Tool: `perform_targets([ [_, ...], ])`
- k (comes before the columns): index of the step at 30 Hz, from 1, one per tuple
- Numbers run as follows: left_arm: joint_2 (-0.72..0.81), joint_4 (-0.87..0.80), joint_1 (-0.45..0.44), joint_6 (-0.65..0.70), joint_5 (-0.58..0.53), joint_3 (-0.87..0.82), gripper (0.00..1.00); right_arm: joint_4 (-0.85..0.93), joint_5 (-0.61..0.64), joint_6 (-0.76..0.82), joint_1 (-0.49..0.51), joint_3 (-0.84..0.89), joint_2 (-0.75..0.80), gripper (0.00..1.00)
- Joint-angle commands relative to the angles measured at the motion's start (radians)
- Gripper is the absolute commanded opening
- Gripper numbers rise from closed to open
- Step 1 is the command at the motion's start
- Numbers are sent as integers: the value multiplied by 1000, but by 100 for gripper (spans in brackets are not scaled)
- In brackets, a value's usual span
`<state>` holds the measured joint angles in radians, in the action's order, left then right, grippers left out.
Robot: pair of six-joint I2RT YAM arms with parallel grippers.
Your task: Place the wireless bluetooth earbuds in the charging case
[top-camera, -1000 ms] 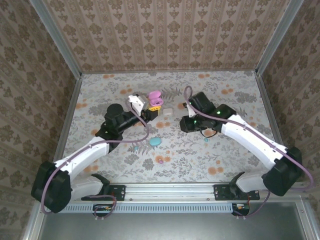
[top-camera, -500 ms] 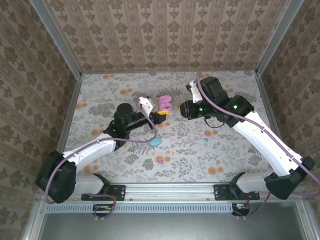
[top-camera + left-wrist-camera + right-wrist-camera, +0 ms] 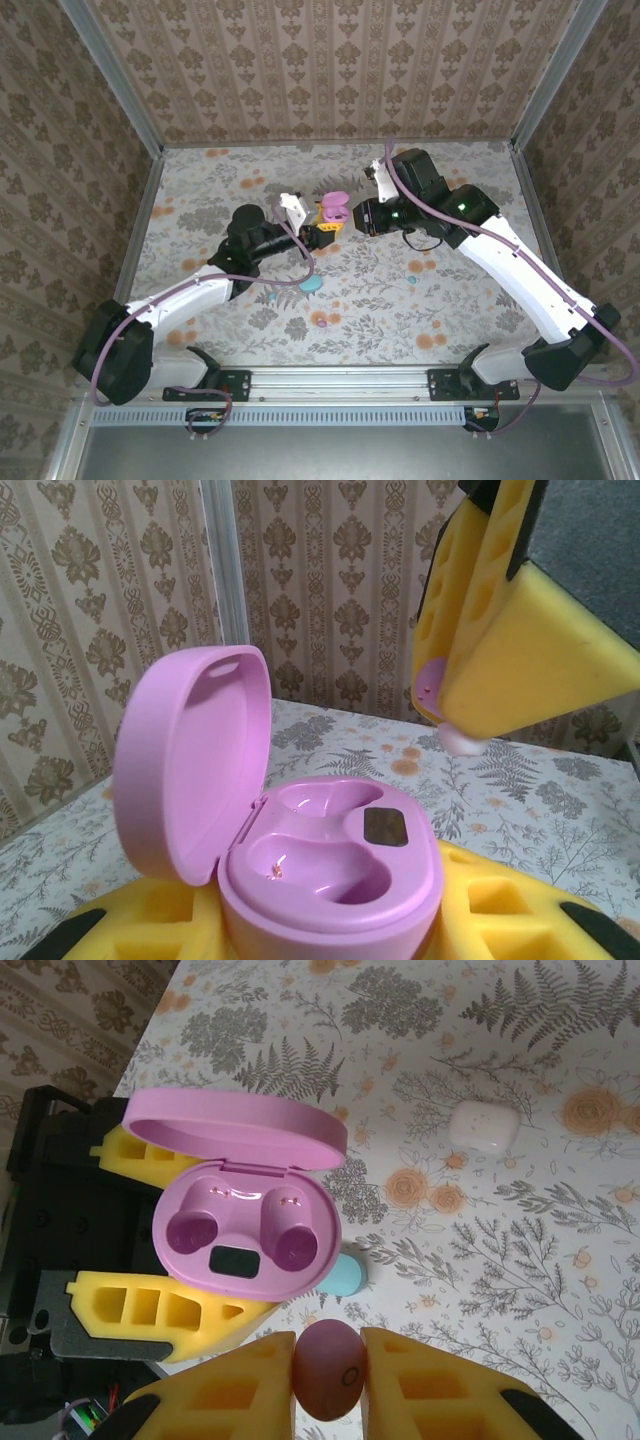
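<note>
As the pink case point(image 3: 240, 1225), gripped by the left claw point(image 3: 322, 228), was held up, the earbud point(image 3: 328, 1372) pinched in the right claw point(image 3: 328, 1348) was brought close; insertion is judged imminent.

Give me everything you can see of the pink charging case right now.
The pink charging case is a glossy, rounded plastic shell, and its hinged lid stands fully open. Inside are two empty earbud wells with small metal contacts, and a dark rectangular window sits between them. The case is held above the table, clamped between the yellow pads of the left gripper. Nothing else touches it.
</note>
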<state>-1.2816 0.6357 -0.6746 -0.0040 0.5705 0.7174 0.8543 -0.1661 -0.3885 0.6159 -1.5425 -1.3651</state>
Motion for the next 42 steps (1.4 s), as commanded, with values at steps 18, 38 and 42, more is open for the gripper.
perform_targets([
  [18,-13,10,-17,8,56,62,37,8,28,53,19,-64,-82,22],
  [38,-12,0,-19,10,48,65,37,-14,-42,50,26,-57,-65,34],
  [42,-12,4,-19,8,45,65,38,-3,-30,49,25,-56,-57,34],
])
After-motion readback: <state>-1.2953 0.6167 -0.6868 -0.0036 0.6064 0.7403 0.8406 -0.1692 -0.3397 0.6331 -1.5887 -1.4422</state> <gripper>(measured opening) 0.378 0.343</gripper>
